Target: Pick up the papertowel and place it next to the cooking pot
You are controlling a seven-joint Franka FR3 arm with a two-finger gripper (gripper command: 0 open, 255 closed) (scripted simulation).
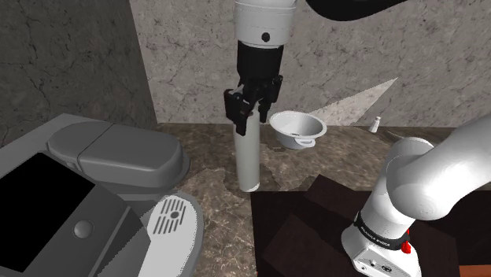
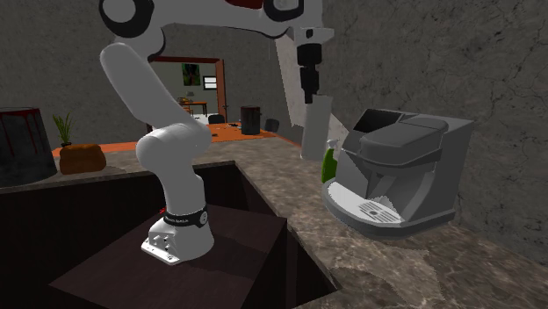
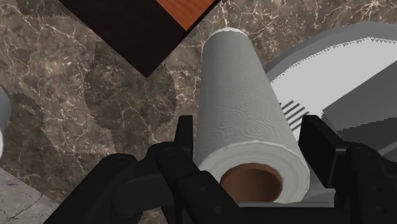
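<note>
The paper towel roll (image 1: 247, 157) is a tall white roll with a brown core, standing upright on the marbled countertop (image 1: 212, 185). My gripper (image 1: 250, 118) comes straight down over the roll's top and is shut on it. In the wrist view the two black fingers (image 3: 184, 137) clasp the roll (image 3: 238, 102) on both sides near its upper end. I cannot tell whether its base touches the counter. The cooking pot (image 1: 297, 127), white with a small handle, sits behind the roll toward the shoulder view's right, near the wall. In the second exterior view my gripper (image 2: 309, 92) holds the roll (image 2: 314, 130).
A large grey coffee machine (image 1: 102, 181) stands close beside the roll on the shoulder view's left, also seen as the coffee machine (image 2: 400, 167). A green bottle (image 2: 328, 163) stands between it and the roll. A small shaker (image 1: 377, 123) stands by the wall. The dark stand (image 1: 315, 236) borders the counter.
</note>
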